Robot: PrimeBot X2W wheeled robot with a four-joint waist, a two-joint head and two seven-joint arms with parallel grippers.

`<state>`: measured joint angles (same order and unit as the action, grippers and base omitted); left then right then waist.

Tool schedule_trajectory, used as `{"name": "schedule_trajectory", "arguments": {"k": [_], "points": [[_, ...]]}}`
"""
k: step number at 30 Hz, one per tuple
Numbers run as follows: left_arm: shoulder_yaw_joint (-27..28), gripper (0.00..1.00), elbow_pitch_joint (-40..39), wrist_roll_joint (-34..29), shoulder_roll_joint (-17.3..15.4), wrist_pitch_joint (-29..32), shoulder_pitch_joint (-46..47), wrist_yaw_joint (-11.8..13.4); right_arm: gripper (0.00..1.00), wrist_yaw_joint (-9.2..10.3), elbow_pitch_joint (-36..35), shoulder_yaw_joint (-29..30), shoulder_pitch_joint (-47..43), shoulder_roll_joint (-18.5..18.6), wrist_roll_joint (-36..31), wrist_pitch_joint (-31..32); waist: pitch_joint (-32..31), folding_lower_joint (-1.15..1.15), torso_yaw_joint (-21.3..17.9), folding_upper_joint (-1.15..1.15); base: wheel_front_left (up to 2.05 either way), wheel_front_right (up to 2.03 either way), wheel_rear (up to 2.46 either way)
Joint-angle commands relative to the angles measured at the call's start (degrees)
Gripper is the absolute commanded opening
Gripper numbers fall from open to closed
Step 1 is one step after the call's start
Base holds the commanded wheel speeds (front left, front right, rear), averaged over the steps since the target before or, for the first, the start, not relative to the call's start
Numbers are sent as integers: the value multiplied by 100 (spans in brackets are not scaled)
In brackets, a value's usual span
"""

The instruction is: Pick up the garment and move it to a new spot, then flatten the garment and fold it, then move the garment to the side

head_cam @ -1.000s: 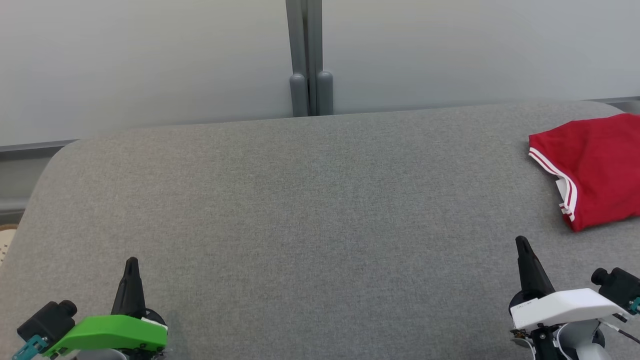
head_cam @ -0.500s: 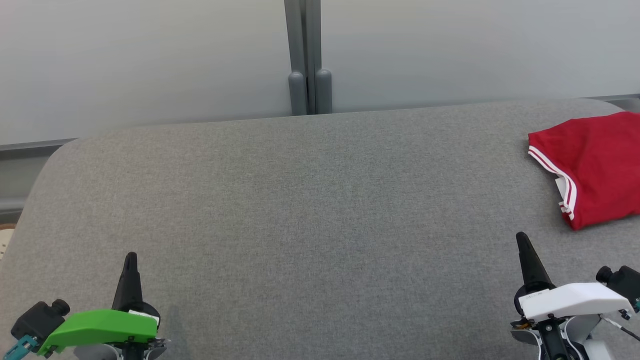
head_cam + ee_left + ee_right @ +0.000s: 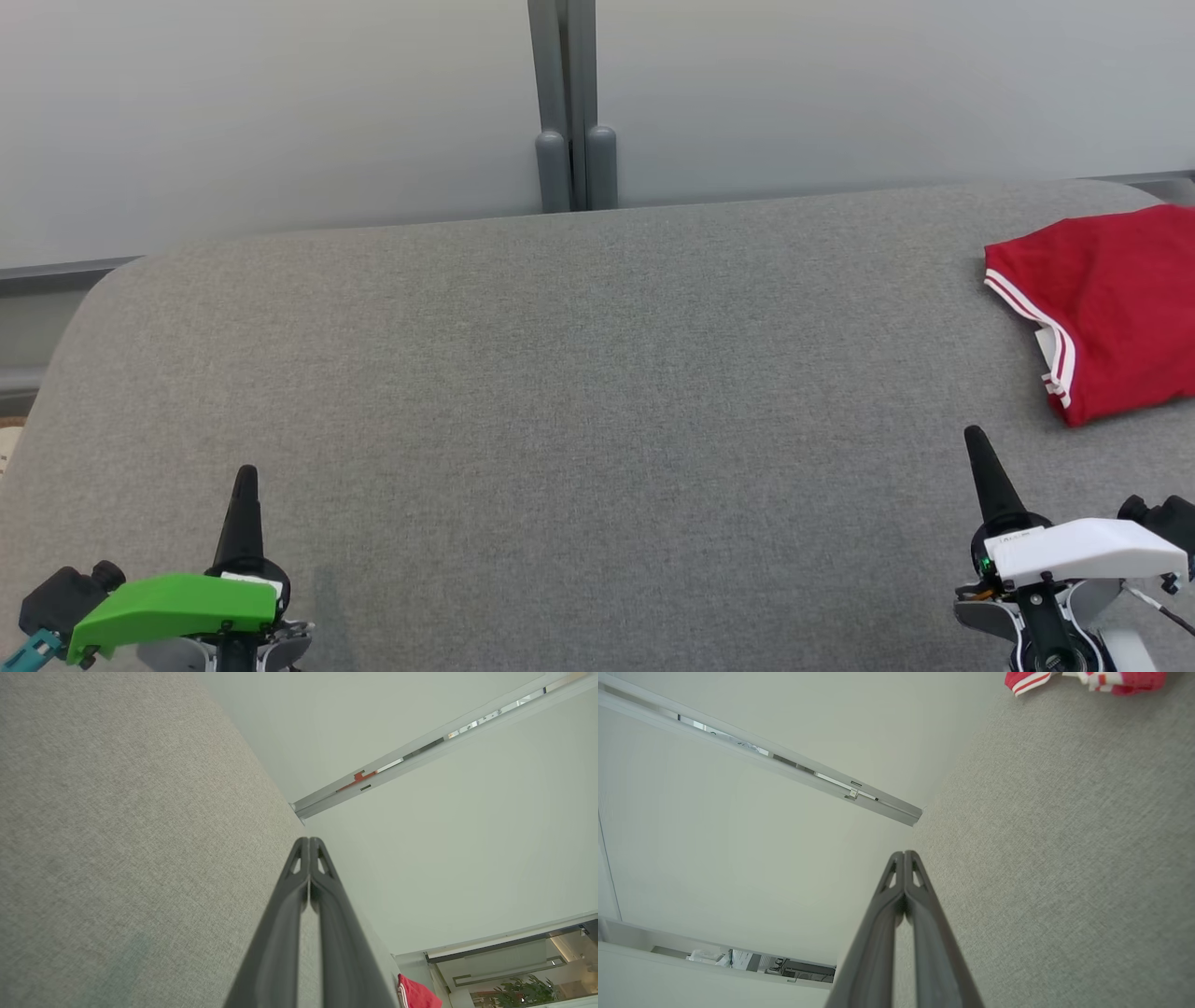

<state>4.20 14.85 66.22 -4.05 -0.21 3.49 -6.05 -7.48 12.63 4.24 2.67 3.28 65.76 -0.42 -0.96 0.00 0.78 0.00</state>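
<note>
The red garment [image 3: 1106,308], folded, with white stripes along its left hem, lies on the grey surface [image 3: 579,373] at 2 o'clock; the head view's edge cuts off its right part. The left fingers [image 3: 243,513] at 7 o'clock and the right fingers [image 3: 990,481] at 5 o'clock are pressed together, empty, clear of the cloth.

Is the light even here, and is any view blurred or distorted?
Head view: soft, even light, no glare; the red garment is sharp but cut off by the right edge; a faint shadow lies beside the left gripper. Left wrist view: wide-angle, the wall rail runs slanted, the fingers are blurred toward the bottom edge. Right wrist view: opposite slant, grey cushion weave sharp.
</note>
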Motion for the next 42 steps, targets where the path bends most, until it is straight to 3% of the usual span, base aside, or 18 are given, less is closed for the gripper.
{"name": "schedule_trajectory", "arguments": {"k": [1, 42], "points": [[43, 0, -69, 170, 1, 38, 168, -38, 0, -3, -22, 28, 119, 8, 164, 52, 3, 0, -2, 0, 0, 0, 0], [206, 0, -83, 2087, 91, 548, 281, -131, 0, -3, 110, 197, 333, -29, 2114, 568, 84, 0, -57, 0, 0, 0, 0]]}}
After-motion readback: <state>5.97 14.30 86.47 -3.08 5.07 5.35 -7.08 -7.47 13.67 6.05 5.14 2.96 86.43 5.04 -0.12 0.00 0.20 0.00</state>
